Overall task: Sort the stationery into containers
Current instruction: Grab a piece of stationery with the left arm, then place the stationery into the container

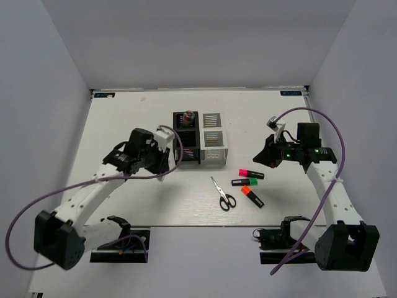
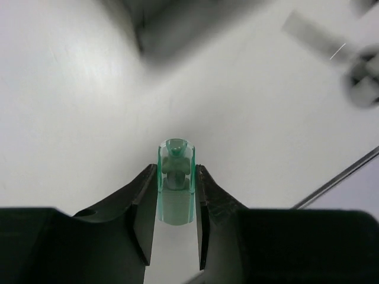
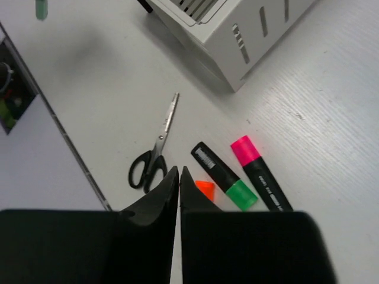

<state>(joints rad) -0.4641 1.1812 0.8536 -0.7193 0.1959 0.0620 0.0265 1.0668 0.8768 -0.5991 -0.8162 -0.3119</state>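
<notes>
Gripping the pale-green pen (image 2: 176, 158) centred between its jaws, your left gripper (image 2: 176, 174) is clamped on it. Your right gripper (image 3: 179, 173) is pinched closed, tip to tip; scissors (image 3: 155, 155) lie at its 10 o'clock, markers (image 3: 224, 177) at 3 o'clock.

White table (image 1: 124, 124) in front of me, flat and matte, with a fine grain showing up close. Pale grey panels box it in: left wall (image 1: 37, 93), back wall (image 1: 198, 37), right wall (image 1: 366, 74), all plain. A small label (image 1: 104, 95) sits at the far left corner — another at the far right. Light is soft and even — only faint shadows. A dark near edge (image 1: 186, 226) closes the top.
</notes>
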